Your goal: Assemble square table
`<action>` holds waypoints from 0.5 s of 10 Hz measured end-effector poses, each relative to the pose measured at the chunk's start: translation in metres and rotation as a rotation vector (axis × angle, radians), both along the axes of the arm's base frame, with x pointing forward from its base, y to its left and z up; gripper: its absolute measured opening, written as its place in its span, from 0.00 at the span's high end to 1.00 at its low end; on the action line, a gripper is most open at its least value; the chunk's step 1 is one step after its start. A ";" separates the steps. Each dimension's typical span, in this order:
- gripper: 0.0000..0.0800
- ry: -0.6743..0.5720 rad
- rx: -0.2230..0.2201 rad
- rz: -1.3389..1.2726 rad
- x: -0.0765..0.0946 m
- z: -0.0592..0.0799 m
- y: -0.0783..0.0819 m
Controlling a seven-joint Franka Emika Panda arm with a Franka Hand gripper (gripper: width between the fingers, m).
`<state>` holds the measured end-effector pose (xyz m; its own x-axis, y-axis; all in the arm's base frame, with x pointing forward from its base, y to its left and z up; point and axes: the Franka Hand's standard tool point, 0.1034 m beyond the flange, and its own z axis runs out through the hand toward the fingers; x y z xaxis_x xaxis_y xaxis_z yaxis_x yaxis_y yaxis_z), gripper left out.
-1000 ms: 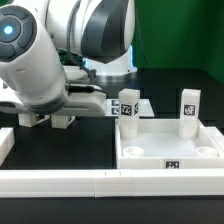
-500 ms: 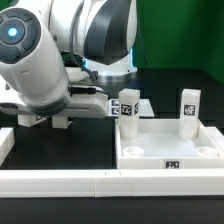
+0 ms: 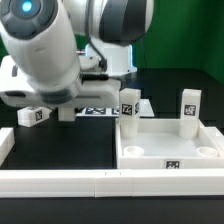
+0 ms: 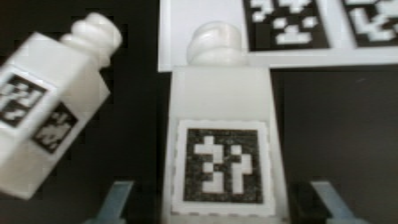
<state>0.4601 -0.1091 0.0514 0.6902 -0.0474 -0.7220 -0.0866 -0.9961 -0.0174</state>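
Note:
The white square panel (image 3: 165, 148) lies at the exterior view's right, with two tag-marked leg posts standing upright in its far corners (image 3: 128, 104) (image 3: 189, 106). In the wrist view a third leg post (image 4: 217, 120) is held above the black table between my fingers. A fourth leg (image 4: 50, 105) lies tilted beside it, and its tag also shows in the exterior view (image 3: 33, 116). My gripper (image 4: 221, 196) is closed on the middle leg. In the exterior view the gripper (image 3: 66, 112) hangs low over the table, left of the panel.
The marker board (image 4: 285, 28) lies just beyond the two loose legs, and shows in the exterior view (image 3: 100, 108) behind the gripper. Long white border rails (image 3: 100, 182) run along the front, with another piece at the left edge (image 3: 5, 142).
The arm has swung up and toward the exterior view's right. The tagged end of the loose leg at the left, hidden by the arm before, now shows.

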 end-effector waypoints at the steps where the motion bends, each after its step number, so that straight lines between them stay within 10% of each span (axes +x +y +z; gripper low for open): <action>1: 0.64 -0.012 0.003 0.014 0.013 0.017 0.001; 5: 0.64 -0.051 -0.010 0.033 0.021 0.021 -0.003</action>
<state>0.4812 -0.1120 0.0726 0.7276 -0.0309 -0.6853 -0.0528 -0.9985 -0.0111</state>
